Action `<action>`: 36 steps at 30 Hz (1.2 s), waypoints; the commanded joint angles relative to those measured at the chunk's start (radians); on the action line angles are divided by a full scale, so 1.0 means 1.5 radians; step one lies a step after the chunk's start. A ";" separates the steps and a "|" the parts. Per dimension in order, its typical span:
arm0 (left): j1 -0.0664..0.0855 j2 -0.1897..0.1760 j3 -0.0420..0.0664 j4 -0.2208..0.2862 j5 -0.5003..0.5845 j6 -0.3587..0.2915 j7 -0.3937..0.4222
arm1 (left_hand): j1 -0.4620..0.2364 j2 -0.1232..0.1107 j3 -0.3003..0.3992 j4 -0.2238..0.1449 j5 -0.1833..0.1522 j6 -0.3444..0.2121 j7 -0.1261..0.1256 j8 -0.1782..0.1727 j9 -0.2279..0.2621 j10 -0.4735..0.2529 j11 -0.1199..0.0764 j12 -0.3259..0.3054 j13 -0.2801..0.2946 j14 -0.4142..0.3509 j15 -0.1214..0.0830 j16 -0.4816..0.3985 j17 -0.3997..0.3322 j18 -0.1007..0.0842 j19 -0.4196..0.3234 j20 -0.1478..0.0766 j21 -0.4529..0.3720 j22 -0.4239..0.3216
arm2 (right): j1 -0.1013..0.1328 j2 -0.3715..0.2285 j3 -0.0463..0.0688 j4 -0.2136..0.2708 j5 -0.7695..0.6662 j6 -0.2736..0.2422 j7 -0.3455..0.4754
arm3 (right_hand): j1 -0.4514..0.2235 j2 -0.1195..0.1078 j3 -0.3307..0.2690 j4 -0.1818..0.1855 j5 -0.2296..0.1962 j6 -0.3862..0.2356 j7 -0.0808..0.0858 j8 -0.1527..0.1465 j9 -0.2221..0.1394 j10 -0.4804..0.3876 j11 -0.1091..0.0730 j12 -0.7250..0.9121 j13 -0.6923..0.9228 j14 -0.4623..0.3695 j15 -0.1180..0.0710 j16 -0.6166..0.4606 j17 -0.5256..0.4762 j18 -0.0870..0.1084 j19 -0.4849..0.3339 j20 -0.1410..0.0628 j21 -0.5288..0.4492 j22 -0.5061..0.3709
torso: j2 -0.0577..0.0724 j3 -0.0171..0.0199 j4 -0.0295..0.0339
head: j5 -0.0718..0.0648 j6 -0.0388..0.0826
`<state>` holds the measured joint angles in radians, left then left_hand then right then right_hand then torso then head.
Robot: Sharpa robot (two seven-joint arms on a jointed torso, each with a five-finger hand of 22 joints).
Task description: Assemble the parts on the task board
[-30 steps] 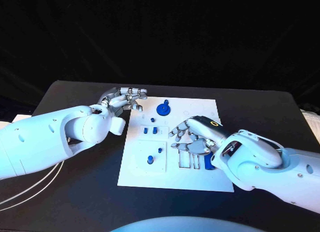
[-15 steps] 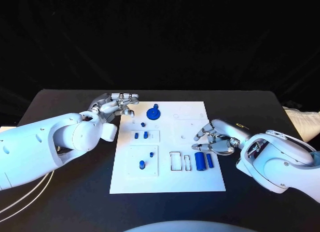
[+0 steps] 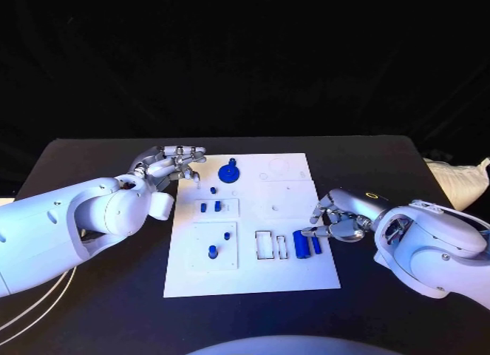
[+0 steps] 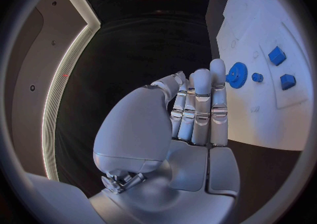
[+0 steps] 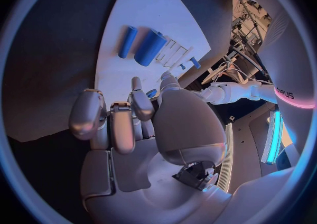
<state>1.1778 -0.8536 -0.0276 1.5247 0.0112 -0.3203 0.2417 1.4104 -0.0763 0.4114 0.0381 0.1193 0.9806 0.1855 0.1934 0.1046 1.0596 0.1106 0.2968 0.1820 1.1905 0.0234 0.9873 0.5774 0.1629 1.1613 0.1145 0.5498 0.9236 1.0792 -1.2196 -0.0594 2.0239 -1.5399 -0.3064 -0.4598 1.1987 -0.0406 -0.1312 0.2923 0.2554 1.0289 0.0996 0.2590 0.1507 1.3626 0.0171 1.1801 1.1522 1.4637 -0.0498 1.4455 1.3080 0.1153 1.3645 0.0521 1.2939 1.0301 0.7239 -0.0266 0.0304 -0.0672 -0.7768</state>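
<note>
The white task board (image 3: 256,277) lies mid-table. A blue gear (image 3: 230,174) sits near its far edge, also seen as gear (image 4: 235,74). Small blue blocks (image 3: 210,207) and pegs (image 3: 213,252) stand in the left panels. Two blue cylinders (image 3: 305,243) lie side by side near the right edge, a thick cylinder (image 5: 150,48) and a thin one (image 5: 127,41). My right hand (image 3: 332,218) hovers at the board's right edge beside them, fingers loosely bent, holding nothing. My left hand (image 3: 172,160) stays off the far left corner, fingers together and bent, empty; left hand (image 4: 192,113) faces the gear.
The black table (image 3: 95,155) extends on both sides of the board. A pale crumpled bag (image 3: 454,177) lies past the table's right edge. White cables (image 3: 26,314) hang at the near left.
The camera view has shifted. My right hand has drawn back to the right, off the board's slot area, uncovering the two blue cylinders. The left hand has stayed by the far left corner.
</note>
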 commanded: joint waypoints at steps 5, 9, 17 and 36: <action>-0.001 0.001 0.000 0.001 -0.002 0.012 0.002 | 0.004 0.004 0.000 -0.002 0.004 -0.003 0.000 0.003 0.000 -0.005 -0.002 0.004 0.001 -0.004 0.001 -0.002 -0.001 0.013 0.000 0.006 -0.005 -0.001 | -0.005 0.007 -0.003 0.001 -0.037 0.043 -0.032 | -0.011 0.001 -0.012 -0.001 -0.004 0.003 -0.006 0.011 0.008 0.013 -0.004 0.019 0.023 0.049 -0.006 0.006 0.047 -0.010 -0.001 -0.003 0.006 0.004 | 0.000 -0.0007 0.0005 | -0.005 0.002; -0.002 0.001 0.000 0.000 -0.002 0.012 0.003 | 0.004 0.004 0.000 -0.003 0.004 -0.003 0.000 0.003 0.000 -0.005 -0.002 0.005 0.001 -0.004 0.001 -0.002 -0.001 0.013 0.000 0.006 -0.005 -0.001 | -0.008 0.014 -0.004 -0.002 -0.039 0.047 -0.033 | -0.010 0.002 -0.015 -0.001 -0.002 0.003 -0.007 0.014 0.011 0.018 -0.005 0.029 0.035 0.050 -0.007 0.010 0.052 -0.011 0.001 -0.004 0.009 0.009 | 0.000 -0.0003 0.0013 | -0.004 0.000; -0.002 0.000 0.000 0.000 -0.002 0.012 0.003 | 0.003 0.005 -0.001 -0.002 0.004 -0.003 0.000 0.004 0.000 -0.006 -0.001 0.006 0.001 -0.004 0.001 -0.002 -0.001 0.013 0.000 0.006 -0.005 -0.001 | -0.019 0.035 -0.004 -0.015 -0.044 0.064 -0.036 | -0.007 0.007 -0.017 -0.001 0.003 0.001 -0.007 0.017 0.014 0.018 -0.005 0.031 0.039 0.050 -0.007 0.011 0.054 -0.011 0.002 -0.005 0.010 0.011 | 0.000 -0.0003 0.0003 | 0.000 -0.006; -0.004 -0.002 0.000 0.000 -0.002 0.016 0.001 | 0.001 0.005 -0.002 0.000 0.004 -0.004 0.000 0.005 0.001 -0.007 -0.001 0.008 0.001 -0.005 0.001 -0.002 -0.002 0.013 0.000 0.007 -0.005 -0.001 | -0.049 0.095 -0.004 -0.069 -0.059 0.065 -0.034 | 0.037 0.024 -0.022 -0.007 0.023 -0.010 -0.007 0.031 0.030 0.016 -0.005 0.028 0.048 0.050 -0.007 0.013 0.057 -0.012 0.002 -0.005 0.012 0.015 | 0.000 -0.0015 0.0006 | 0.004 -0.007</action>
<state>1.1730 -0.8572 -0.0277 1.5232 0.0112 -0.3174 0.2400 1.4104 -0.0763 0.4114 0.0381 0.1193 0.9806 0.1854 0.1975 0.1046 1.0559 0.1070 0.3018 0.1827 1.1906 0.0234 0.9873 0.5753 0.1629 1.1613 0.1145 0.5460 0.9226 1.0156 -1.0804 -0.0579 1.9304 -1.6173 -0.2342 -0.5053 1.2407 -0.0075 -0.1574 0.2827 0.2846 1.0216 0.0889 0.3094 0.1968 1.3823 0.0085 1.2223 1.2254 1.4666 -0.0538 1.4590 1.3076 0.1153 1.3680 0.0485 1.3056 1.0515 0.7238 -0.0278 0.0315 -0.0629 -0.7885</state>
